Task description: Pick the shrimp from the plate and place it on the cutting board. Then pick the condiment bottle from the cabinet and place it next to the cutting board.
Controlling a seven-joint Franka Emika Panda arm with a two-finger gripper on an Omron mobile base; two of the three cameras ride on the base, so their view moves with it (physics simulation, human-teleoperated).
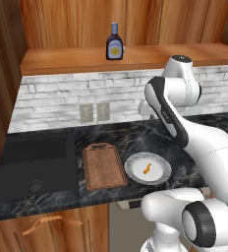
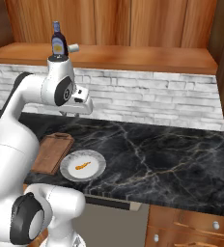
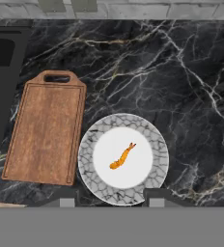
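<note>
We see the shrimp (image 3: 122, 156), a small curved orange piece, lying at the centre of the plate (image 3: 90, 161), a round white-grey dish with a marbled rim. Just beside the plate rests the cutting board (image 3: 46, 132), brown wood, flat and bare, its handle toward the wall. Well above the plate, the condiment bottle (image 1: 114, 43) stands upright on the cabinet (image 1: 76, 56) ledge.

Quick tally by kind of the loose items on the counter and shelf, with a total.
Shrimp: 1
Plate: 1
Cutting board: 1
Condiment bottle: 1
Total: 4
</note>
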